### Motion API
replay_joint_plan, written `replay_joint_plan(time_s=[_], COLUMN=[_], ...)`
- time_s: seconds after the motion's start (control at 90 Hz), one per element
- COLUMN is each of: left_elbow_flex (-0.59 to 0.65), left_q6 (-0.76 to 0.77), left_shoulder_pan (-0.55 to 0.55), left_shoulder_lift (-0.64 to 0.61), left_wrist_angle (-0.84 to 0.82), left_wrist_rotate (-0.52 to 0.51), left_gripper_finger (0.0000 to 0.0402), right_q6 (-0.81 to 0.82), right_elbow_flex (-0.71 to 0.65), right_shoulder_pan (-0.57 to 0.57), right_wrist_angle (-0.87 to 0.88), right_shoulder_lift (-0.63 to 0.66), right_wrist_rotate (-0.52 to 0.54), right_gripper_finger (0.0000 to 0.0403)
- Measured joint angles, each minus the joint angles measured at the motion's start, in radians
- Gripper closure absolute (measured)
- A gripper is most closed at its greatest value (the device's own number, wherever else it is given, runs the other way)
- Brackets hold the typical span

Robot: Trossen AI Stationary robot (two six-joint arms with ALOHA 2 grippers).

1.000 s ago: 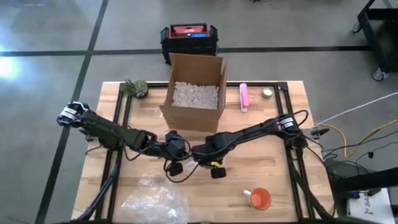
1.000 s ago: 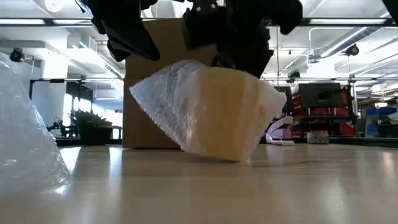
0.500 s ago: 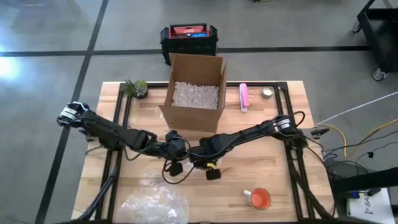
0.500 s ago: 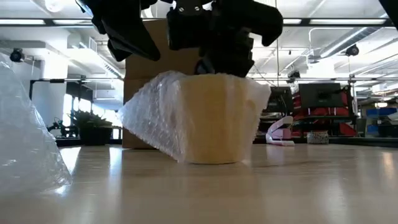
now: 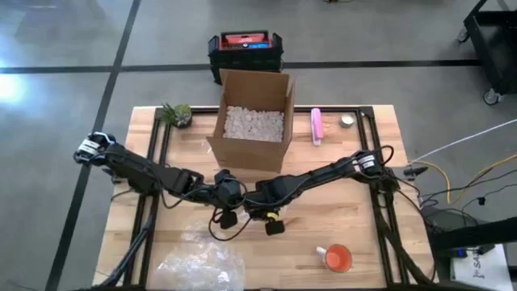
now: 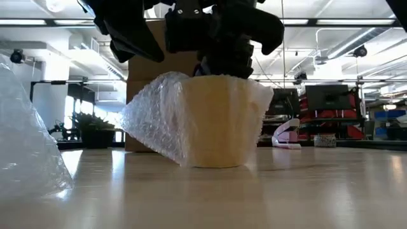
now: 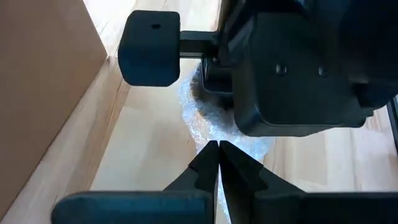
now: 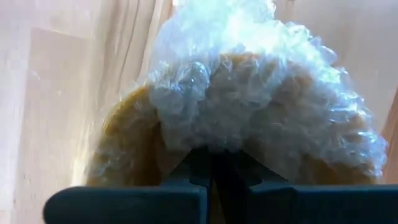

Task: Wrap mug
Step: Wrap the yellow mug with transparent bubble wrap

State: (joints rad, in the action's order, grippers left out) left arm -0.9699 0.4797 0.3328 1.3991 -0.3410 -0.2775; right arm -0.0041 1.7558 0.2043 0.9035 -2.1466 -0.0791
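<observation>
A cream mug [image 6: 219, 121] wrapped in bubble wrap [image 6: 152, 117] stands upright with its base on the table's middle. One flap of the wrap juts out toward the left. In the high view both grippers hide it. My right gripper [image 8: 214, 163] reaches in from the right and is shut on the wrap bunched over the mug's top. My left gripper [image 7: 217, 149] comes from the left and is shut. Its tips stand at the edge of the wrap [image 7: 208, 127], beside the right gripper's body. My left gripper's shut tips reach the wrap's edge [image 7: 214, 138]; whether they touch it or hold a layer, I cannot tell. My right gripper pinches the bunched bubble wrap at the mug's top [image 8: 214, 140] between its two fingers, coming from above and pointing down. The mug stands upright on the table below it.
An open cardboard box [image 5: 250, 121] of packing peanuts stands just behind the grippers. A loose heap of bubble wrap [image 5: 202, 263] lies near left and an orange mug [image 5: 338, 257] near right. A small plant [image 5: 176, 113] and a pink object [image 5: 317, 125] sit along the far edge.
My right gripper has moved a little toward the table's left with the wrapped mug. The mug was tipped on one edge of its base and now stands upright, flat on the table. The wrap's left flap has sunk lower.
</observation>
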Motion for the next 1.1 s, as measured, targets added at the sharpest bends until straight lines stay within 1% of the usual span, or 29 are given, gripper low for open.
replay_joint_plan(time_s=[0.244,0.578,0.733,0.889,1.1], left_elbow_flex=[0.000,0.000,0.000,0.000,0.000], left_q6=[0.000,0.000,0.000,0.000,0.000], left_shoulder_pan=[0.000,0.000,0.000,0.000,0.000], left_shoulder_lift=[0.000,0.000,0.000,0.000,0.000], left_wrist_angle=[0.000,0.000,0.000,0.000,0.000], left_wrist_rotate=[0.000,0.000,0.000,0.000,0.000], left_gripper_finger=[0.0402,0.0402,0.0402,0.0402,0.0402], right_q6=[0.002,0.010,0.030,0.027,0.018], right_elbow_flex=[-0.003,0.001,0.002,0.003,0.007], right_shoulder_pan=[0.000,0.000,0.000,0.000,-0.001], right_wrist_angle=[0.029,0.099,0.132,0.135,0.134], right_shoulder_lift=[0.093,0.175,0.152,0.080,0.017], right_wrist_rotate=[-0.001,-0.001,-0.001,-0.007,-0.002], right_gripper_finger=[0.0400,0.0400,0.0400,0.0400,0.0400])
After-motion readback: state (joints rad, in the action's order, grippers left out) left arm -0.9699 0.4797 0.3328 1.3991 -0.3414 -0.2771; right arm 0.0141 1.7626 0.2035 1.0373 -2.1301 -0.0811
